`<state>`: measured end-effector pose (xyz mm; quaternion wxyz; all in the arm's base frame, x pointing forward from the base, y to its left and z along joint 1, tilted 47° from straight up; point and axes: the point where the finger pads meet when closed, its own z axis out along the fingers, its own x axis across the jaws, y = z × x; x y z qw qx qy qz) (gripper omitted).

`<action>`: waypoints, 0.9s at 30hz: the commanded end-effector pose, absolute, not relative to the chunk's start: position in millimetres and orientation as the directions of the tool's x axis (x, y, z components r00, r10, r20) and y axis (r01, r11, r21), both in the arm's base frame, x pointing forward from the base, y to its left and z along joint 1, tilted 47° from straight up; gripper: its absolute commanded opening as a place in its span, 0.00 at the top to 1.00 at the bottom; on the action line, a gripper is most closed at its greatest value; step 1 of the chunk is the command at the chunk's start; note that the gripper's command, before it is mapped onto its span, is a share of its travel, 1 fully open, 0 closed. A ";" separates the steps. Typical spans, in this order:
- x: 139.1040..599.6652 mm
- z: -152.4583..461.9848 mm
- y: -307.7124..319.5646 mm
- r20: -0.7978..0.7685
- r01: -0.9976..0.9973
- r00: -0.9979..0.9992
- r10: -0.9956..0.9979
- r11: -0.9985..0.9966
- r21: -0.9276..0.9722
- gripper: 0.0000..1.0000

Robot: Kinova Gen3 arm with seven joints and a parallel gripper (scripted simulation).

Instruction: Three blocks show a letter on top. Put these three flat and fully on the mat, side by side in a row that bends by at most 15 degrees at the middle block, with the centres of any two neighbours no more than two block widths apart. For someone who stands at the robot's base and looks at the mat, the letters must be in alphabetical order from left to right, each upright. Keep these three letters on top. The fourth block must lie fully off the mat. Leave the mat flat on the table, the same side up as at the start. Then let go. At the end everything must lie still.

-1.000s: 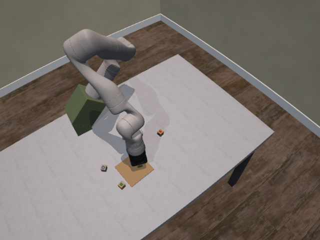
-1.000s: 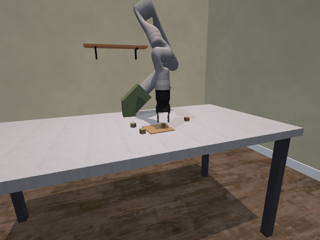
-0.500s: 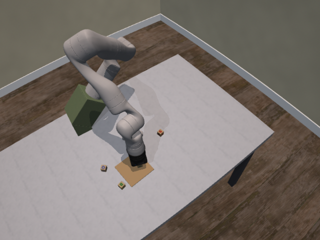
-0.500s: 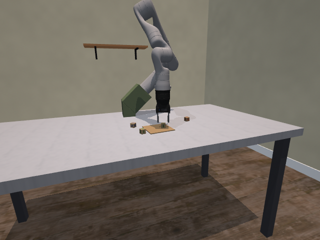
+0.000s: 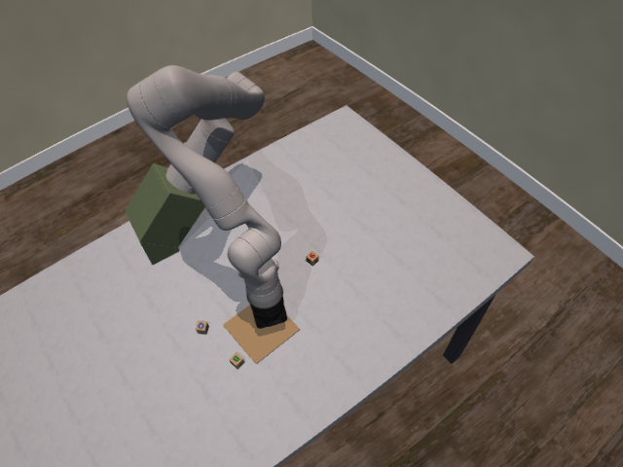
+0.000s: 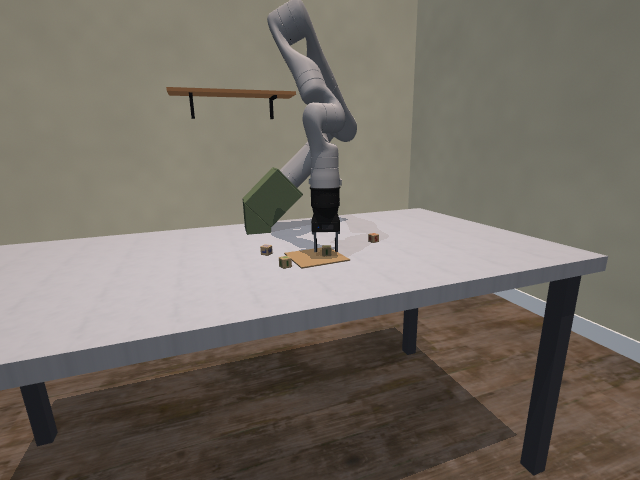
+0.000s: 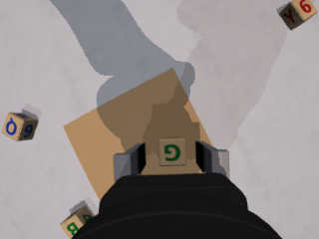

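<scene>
Plainly, a green "G" tops the block (image 6: 326, 251) (image 7: 172, 151) between the parted jaws (image 6: 326, 250).

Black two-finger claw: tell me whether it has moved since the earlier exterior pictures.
Yes, downward: in the exterior view, the claw has its fingertips closer to the flat tan mat.
</scene>
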<state>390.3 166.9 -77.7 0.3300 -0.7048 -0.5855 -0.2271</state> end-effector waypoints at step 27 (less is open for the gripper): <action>388.1 -84.2 176.6 0.708 0.975 0.209 0.675 -0.091 -0.202 0.21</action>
